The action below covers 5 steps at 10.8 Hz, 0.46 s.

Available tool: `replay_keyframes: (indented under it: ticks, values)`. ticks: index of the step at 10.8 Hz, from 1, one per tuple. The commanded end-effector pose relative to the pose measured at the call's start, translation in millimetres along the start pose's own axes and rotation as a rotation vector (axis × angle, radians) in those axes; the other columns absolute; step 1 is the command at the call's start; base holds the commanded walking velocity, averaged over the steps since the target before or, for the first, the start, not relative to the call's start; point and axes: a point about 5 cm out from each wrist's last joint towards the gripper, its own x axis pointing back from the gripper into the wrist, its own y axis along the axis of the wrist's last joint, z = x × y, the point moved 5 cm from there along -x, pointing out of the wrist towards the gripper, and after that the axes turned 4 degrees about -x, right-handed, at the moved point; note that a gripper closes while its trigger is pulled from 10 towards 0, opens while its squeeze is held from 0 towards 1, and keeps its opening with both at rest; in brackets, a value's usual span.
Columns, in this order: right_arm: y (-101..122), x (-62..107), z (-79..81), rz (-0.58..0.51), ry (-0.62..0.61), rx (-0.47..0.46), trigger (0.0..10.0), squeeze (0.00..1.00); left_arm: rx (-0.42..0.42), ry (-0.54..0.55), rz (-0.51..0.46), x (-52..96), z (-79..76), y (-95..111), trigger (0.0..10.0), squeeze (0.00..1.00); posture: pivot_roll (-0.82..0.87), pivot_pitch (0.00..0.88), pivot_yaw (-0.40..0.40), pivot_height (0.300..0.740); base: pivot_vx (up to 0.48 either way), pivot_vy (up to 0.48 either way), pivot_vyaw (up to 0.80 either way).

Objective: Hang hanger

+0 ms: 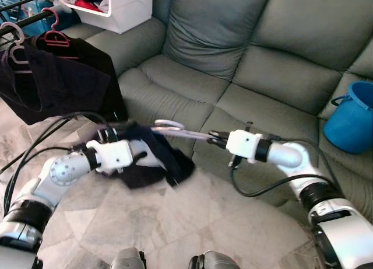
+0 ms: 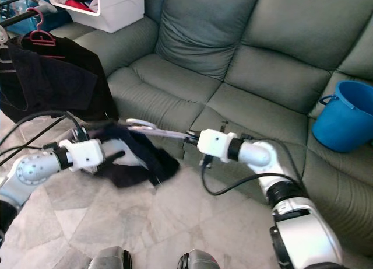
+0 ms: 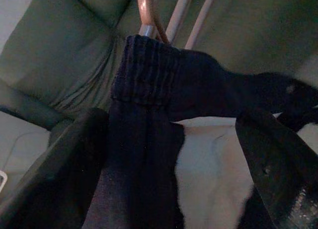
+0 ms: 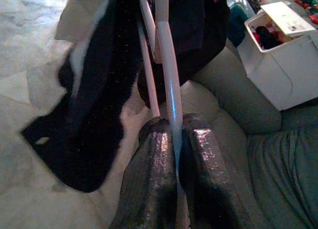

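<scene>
A pale pink hanger (image 1: 175, 129) lies almost level between my two arms, in front of the sofa. A dark garment (image 1: 167, 159) hangs from its left end. My right gripper (image 1: 213, 136) is shut on the hanger's thin bar (image 4: 167, 80), and the right wrist view shows both fingers (image 4: 151, 159) pinched around it. My left gripper (image 1: 140, 155) is at the garment, open. In the left wrist view a ribbed cuff of the dark cloth (image 3: 144, 105) hangs between the spread fingers (image 3: 69, 169).
A drying rack (image 1: 26, 17) stands at the far left with a red hanger (image 1: 53, 37) and dark clothes (image 1: 64, 76) on it. A white storage box (image 1: 125, 9) sits on the grey sofa (image 1: 233, 65). A blue bucket (image 1: 349, 117) rests at the sofa's right end. Marble floor lies below.
</scene>
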Motion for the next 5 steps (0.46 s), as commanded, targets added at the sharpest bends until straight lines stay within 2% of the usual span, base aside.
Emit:
replay_keyframes:
  ticks: [1,2,3,4,5]
  values:
    - [8.6,2.0,-10.3,-0.053,-0.074,0.023,0.0,0.00,-0.012,-0.029,0.013,-1.0,-3.4,-3.0,5.0,0.00,-0.05,0.000,-0.077,0.740,0.000,0.000,0.00]
    - [7.6,0.7,-5.5,-0.055,-0.059,0.011,0.0,0.00,-0.027,-0.007,0.022,-1.9,4.8,-4.9,8.7,0.00,-0.05,0.000,-0.076,0.740,0.000,0.000,0.00]
    - [7.5,0.3,-4.5,-0.056,-0.061,0.018,0.0,0.00,-0.029,-0.005,0.024,-2.2,8.3,-6.0,10.0,0.00,-0.05,0.000,-0.076,0.740,0.000,0.000,0.00]
    - [7.8,-0.5,-2.6,-0.059,-0.057,0.030,0.0,0.00,-0.025,-0.012,0.021,-3.1,11.3,-6.0,0.0,0.00,-0.05,0.000,-0.075,0.740,0.000,0.000,0.00]
    - [9.7,-1.9,3.0,-0.075,-0.041,0.044,0.0,0.00,-0.051,-0.055,0.018,-4.1,9.1,-6.7,0.0,0.00,-0.05,0.000,-0.072,0.740,0.000,0.000,0.00]
